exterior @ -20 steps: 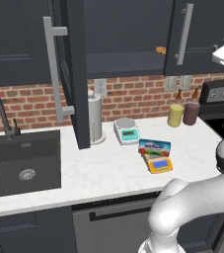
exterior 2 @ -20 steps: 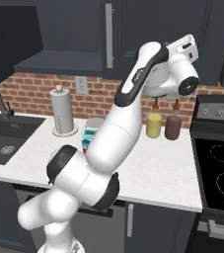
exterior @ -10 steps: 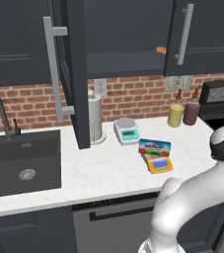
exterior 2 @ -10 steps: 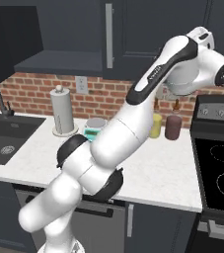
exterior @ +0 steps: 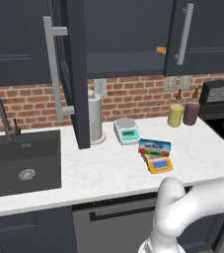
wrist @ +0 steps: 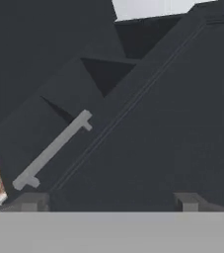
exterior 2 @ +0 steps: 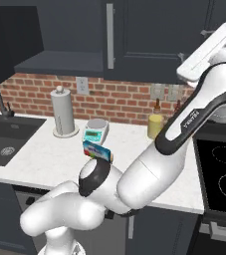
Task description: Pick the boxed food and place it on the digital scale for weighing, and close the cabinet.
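Observation:
The blue boxed food (exterior: 154, 147) leans on the back edge of the orange-yellow digital scale (exterior: 159, 165), in the middle of the counter; a corner of the boxed food (exterior 2: 97, 151) peeks out behind my arm. The dark cabinet (exterior: 123, 29) stands with its left door (exterior: 71, 74) swung wide out and its right door (exterior: 202, 29) closed. My gripper (wrist: 109, 202) is open and empty, raised high at the right, facing a dark cabinet door and its silver bar handle (wrist: 52, 150).
A small orange snack (exterior: 161, 50) sits on the cabinet shelf. A white-and-teal scale (exterior: 127, 131), a paper towel roll (exterior: 94, 118) and two jars (exterior: 182, 113) stand along the brick wall. The sink (exterior: 22, 158) is at the left, the stove (exterior 2: 221, 169) at the right.
My hand has swung further right and up toward the right cabinet door, and the elbow has dropped lower in the left base view. The boxed food stays leaning on the scale.

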{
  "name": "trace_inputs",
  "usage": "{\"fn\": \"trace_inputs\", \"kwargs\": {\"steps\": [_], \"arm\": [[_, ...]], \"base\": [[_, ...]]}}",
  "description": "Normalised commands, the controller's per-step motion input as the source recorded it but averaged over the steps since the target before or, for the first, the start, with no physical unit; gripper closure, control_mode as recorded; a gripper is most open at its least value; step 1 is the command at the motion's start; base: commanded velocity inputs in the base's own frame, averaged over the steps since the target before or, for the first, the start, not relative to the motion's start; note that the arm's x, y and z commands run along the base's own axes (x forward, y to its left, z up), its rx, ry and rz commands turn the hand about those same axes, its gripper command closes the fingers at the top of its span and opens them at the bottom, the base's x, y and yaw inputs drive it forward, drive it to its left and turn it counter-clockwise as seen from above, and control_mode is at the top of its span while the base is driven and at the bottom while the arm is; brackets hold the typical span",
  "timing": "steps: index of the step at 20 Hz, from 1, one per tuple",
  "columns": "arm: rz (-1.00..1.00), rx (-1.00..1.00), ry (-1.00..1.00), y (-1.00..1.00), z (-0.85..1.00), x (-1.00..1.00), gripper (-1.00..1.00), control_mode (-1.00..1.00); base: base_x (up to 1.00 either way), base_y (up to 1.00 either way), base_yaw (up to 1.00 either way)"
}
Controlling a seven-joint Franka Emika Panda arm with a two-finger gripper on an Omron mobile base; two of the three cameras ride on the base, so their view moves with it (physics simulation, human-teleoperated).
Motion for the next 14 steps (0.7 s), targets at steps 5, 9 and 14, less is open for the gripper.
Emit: {"fn": "trace_inputs", "kwargs": {"steps": [5,9,14], "arm": [[-0.14,0.14,-0.45,1.00,-0.52,-1.00,-1.00,-1.00],[-0.21,0.32,-0.49,1.00,-1.00,-0.97,-1.00,-1.00],[-0.23,0.42,-0.43,1.00,-1.00,-0.64,-1.00,-1.00]], "base": [[0.00,0.00,0.00],[0.00,0.00,0.00],[0.00,0.00,0.00]]}}
